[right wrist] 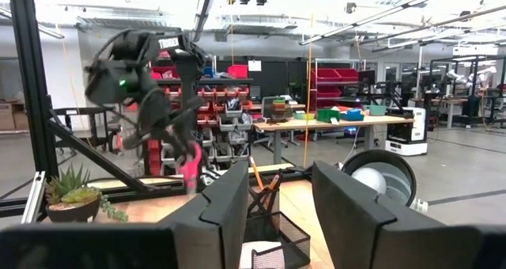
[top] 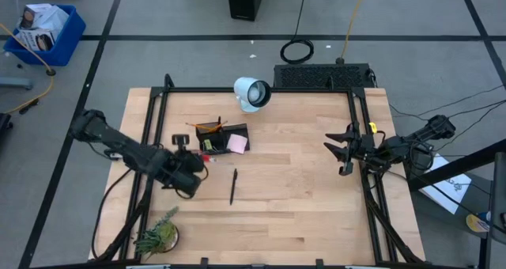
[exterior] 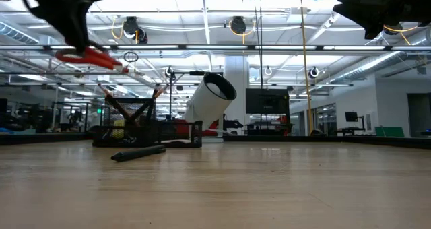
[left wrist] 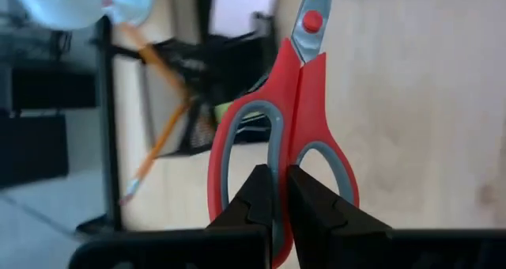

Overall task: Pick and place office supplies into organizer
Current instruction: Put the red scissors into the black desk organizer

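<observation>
Red-handled scissors [left wrist: 300, 79] with grey-lined loops hang in the air, and my left gripper [left wrist: 281, 178] is shut on them, near and left of the black organizer [top: 221, 138]. In the low view the scissors [exterior: 91, 56] are high above the table. The organizer holds orange pencils [top: 207, 126] and a pink sticky-note pad [top: 236, 143]. A black pen [top: 233, 186] lies flat on the wood in front of it. My right gripper [top: 344, 150] waits open at the table's right side, its fingers [right wrist: 229, 206] apart with nothing between them. My left gripper pinches the scissors between its two fingers at the handles, on the strip where the two loops meet [left wrist: 281, 154]. The fingers lie along the scissors, whose closed blades [left wrist: 312, 8] point away from the gripper toward the organizer. The scissors are lifted clear of the table, tilted.
A white cylindrical lamp-like object [top: 251, 93] lies behind the organizer at the far edge. A green plant [top: 158, 236] stands at the near left corner. A black frame [top: 261, 89] runs round the table. Bare wood [top: 300, 198] stretches across the middle and right.
</observation>
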Robot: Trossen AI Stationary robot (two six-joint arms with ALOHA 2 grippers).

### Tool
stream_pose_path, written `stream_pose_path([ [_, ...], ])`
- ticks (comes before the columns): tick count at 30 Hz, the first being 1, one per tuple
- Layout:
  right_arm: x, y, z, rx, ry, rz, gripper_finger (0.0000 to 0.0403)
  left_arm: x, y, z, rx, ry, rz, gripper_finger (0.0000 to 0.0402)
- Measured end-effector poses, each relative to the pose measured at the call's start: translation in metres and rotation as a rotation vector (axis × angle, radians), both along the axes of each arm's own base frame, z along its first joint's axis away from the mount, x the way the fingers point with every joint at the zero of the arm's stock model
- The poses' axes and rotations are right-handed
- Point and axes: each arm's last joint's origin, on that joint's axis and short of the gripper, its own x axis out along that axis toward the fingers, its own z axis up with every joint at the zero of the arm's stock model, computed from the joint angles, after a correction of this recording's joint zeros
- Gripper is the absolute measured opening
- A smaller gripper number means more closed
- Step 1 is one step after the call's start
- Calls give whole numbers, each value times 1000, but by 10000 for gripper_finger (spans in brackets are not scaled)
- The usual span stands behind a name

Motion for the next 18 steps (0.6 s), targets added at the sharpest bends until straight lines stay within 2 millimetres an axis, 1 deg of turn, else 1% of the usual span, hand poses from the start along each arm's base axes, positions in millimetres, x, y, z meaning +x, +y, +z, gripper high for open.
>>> stream_pose_path([
  [3, 0, 0, 0, 0, 1, 0, 131, 1, 15, 15, 7, 37, 74, 22],
  [7, 0, 0, 0, -1, 2, 0, 131, 4, 36, 27, 13, 80, 132, 25],
  [11, 0, 0, 0, -1, 2, 0, 130, 9, 61, 30, -3, 101, 203, 18],
  [14, 0, 0, 0, -1, 2, 0, 130, 10, 78, 31, -52, 127, 256, 19],
  [18, 0, 0, 0, -1, 2, 0, 130, 9, 91, 32, -73, 146, 278, 26],
])
